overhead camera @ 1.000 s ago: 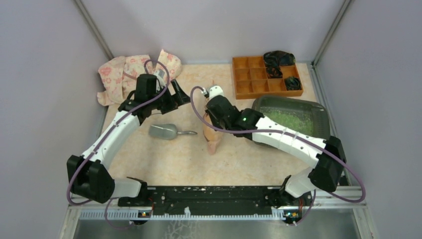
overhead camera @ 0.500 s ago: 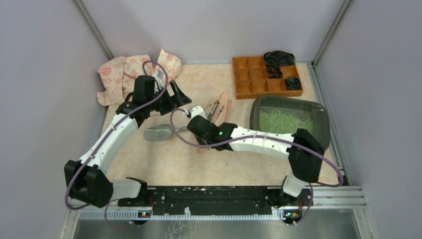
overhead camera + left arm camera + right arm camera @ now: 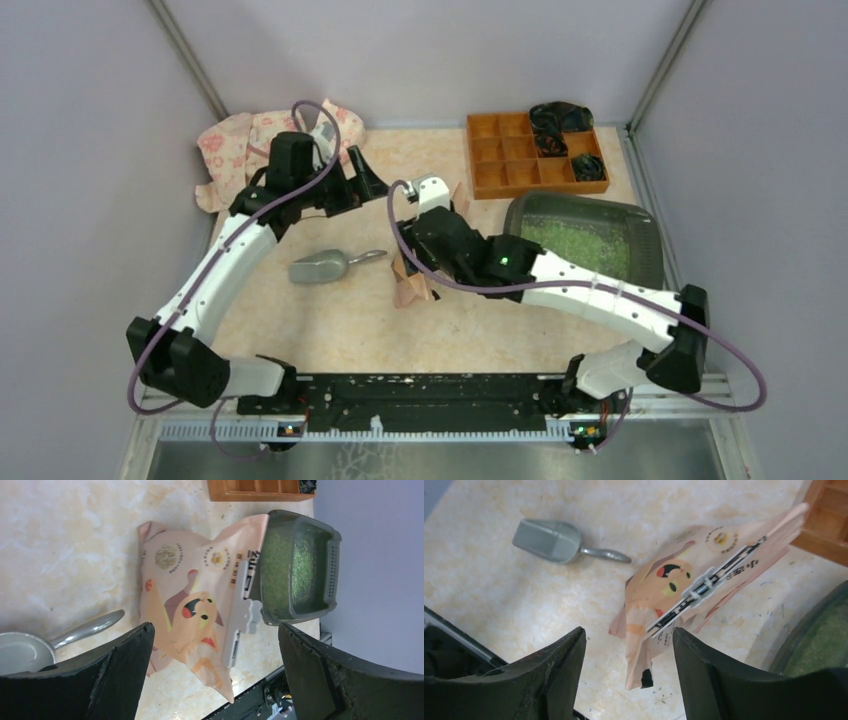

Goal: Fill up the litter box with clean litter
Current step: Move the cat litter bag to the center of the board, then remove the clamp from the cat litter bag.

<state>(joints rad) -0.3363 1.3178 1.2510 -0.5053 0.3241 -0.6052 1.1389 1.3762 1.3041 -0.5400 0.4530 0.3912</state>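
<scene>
On the beige marbled tabletop (image 3: 330,320) lies the pink cartoon bag (image 3: 190,605) — its print can't be read from these views. Left gripper (image 3: 215,630) and right gripper (image 3: 629,635) gape empty; rightward, by the lilac wall (image 3: 740,150), the litter box (image 3: 645,235) holds clean litter (image 3: 570,240).

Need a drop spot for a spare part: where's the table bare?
Bare: the near strip in front of the scoop and litter bag; the back strip between the pink cloth and orange organiser. Crowded: centre around bag and scoop; right side, litter box.
</scene>
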